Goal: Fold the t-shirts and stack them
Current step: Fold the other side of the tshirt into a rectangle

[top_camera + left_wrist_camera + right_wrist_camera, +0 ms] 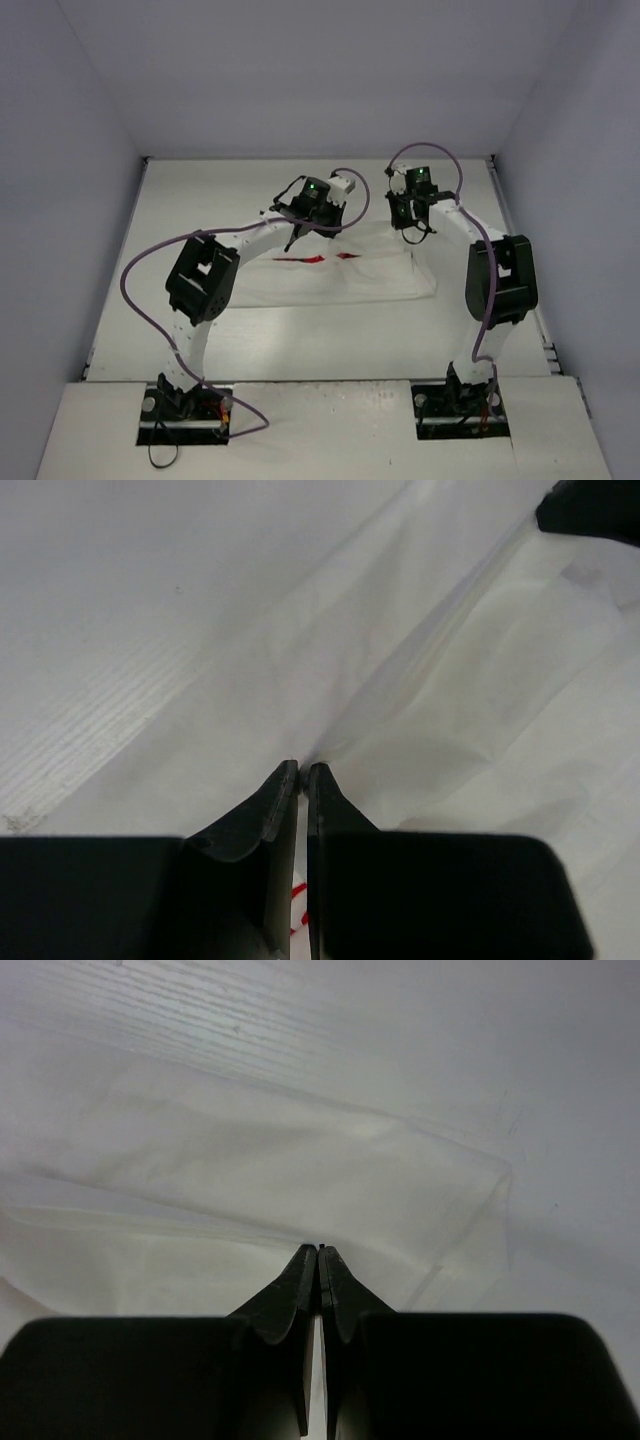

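Observation:
The white t-shirt [345,282] lies partly folded across the middle of the table, its red graphic [322,259] showing as a thin strip along the fold. My left gripper [292,243] is at the shirt's far edge, left of centre. In the left wrist view it [303,767] is shut on a ridge of the shirt's fabric [450,680], with a bit of red print [298,895] between the fingers. My right gripper [410,237] is at the shirt's far right corner. In the right wrist view it [319,1250] is shut on the fabric [250,1160].
The white table [200,200] is enclosed by grey walls at the back and both sides. The right gripper's black tip [590,510] shows at the top right of the left wrist view. Purple cables loop off both arms.

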